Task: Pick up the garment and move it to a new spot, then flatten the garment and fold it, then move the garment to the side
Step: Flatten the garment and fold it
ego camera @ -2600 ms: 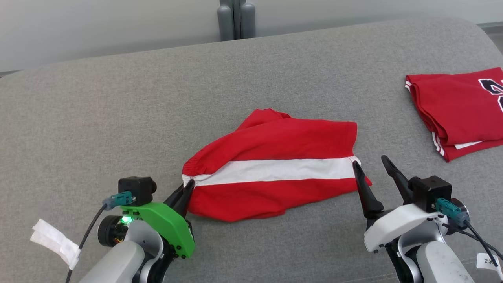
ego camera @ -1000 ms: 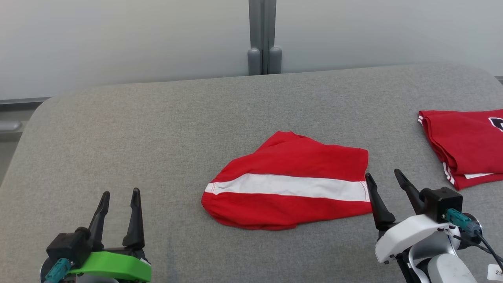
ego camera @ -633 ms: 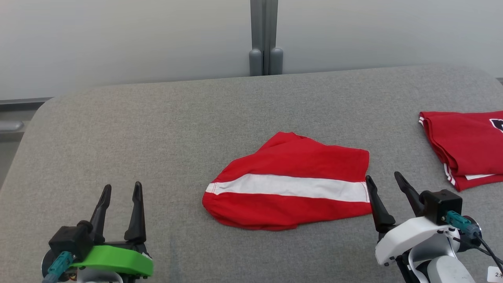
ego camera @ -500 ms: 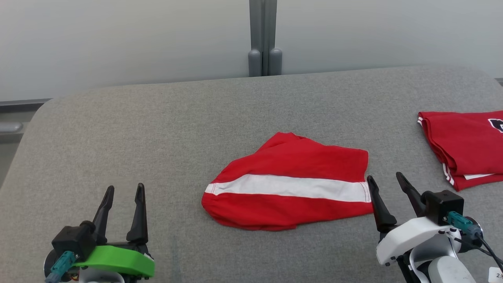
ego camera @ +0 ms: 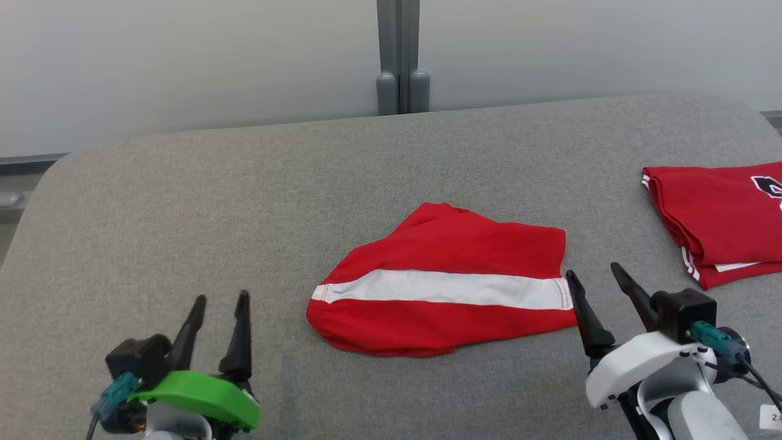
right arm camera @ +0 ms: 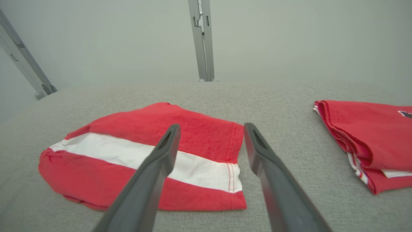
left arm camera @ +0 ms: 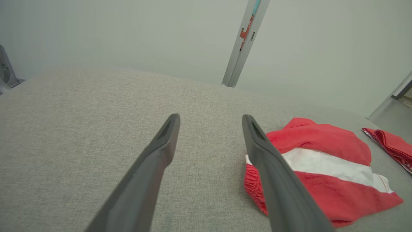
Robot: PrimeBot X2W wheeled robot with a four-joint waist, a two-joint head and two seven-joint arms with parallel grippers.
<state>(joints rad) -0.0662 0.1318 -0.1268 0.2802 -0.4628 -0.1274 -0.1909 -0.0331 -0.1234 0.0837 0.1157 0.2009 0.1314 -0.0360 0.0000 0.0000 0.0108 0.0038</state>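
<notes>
"Pincers nearest the camera: how did they stand?"

"Both stood with their fingers spread apart and held nothing. The left pincer (ego camera: 222,297), on its green mount (ego camera: 201,400), hovered over bare grey table (ego camera: 244,201), well apart from the cloth. The right pincer (ego camera: 592,271) sat just beside the cloth's right hem. Whether its inner finger touched the hem could not be told."

"And the garment itself?"

"The red garment (ego camera: 446,287), crossed by one broad white stripe, lay on the middle of the table between the two pincers. It was uneven and not yet neatly folded, its far left corner slightly humped. By that look, the pick-up seemed done, and flattening, folding and moving it to the side seemed to be what was left."

"Any writing to read?"

"A small white tag (ego camera: 771,417) at the near right edge bore marks too cut off to read. Farther right, a second red garment (ego camera: 721,214) lay folded, its dark printing cropped by the frame and also unreadable. Beyond the table stood a grey post (ego camera: 400,61) against a pale wall (ego camera: 183,61)."
</notes>
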